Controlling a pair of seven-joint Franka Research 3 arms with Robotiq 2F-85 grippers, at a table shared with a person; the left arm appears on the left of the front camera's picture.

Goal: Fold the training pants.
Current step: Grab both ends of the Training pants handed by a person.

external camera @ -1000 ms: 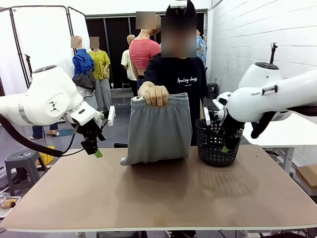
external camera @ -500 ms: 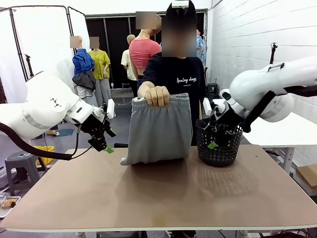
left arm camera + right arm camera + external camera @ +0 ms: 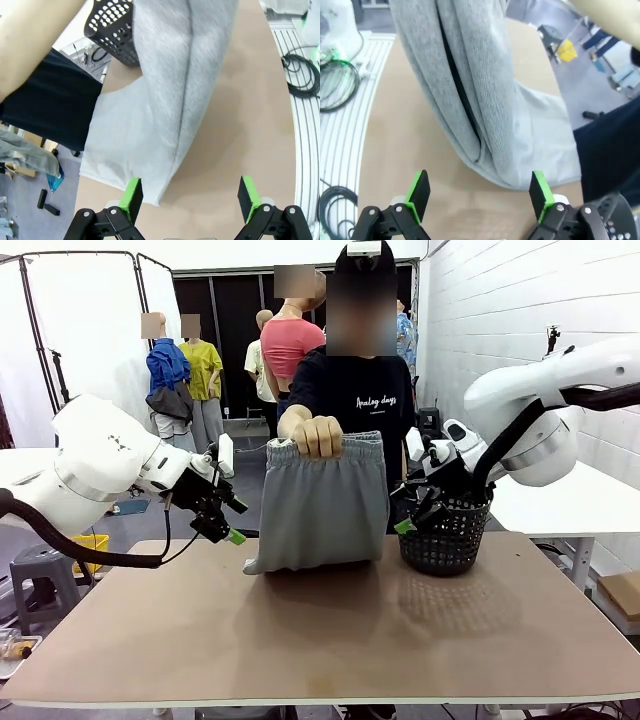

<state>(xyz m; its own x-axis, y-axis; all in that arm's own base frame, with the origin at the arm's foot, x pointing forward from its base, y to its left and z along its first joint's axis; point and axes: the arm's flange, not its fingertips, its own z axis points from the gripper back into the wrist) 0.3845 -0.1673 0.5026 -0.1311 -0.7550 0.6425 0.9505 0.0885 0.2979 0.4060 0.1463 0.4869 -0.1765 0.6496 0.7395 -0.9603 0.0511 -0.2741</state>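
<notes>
Hanging over the far side of the table (image 3: 330,640): the training pants (image 3: 318,502), one pair. Light grey soft jersey, plain, with a gathered elastic waistband on top. One person's hand (image 3: 316,434) is fisted on the waistband near its middle, and that's the only hand I count on the cloth. The pants drape straight down, doubled lengthwise; the right wrist view shows a dark fold gap between the layers. The bottom end rests on the tabletop, with a bit of cloth spilling out at the lower left corner.

Two grippers, one either side of the pants:
- left gripper (image 3: 230,523): jaws spread wide, nothing between them, low beside the pants' left edge. Can't tell whether a pad brushes the cloth.
- right gripper (image 3: 408,517): also spread wide and empty, just off the right edge, in front of the black mesh basket (image 3: 450,545).

One basket, standing on the table right of the pants. It's close to them, but contact is unclear.
</notes>
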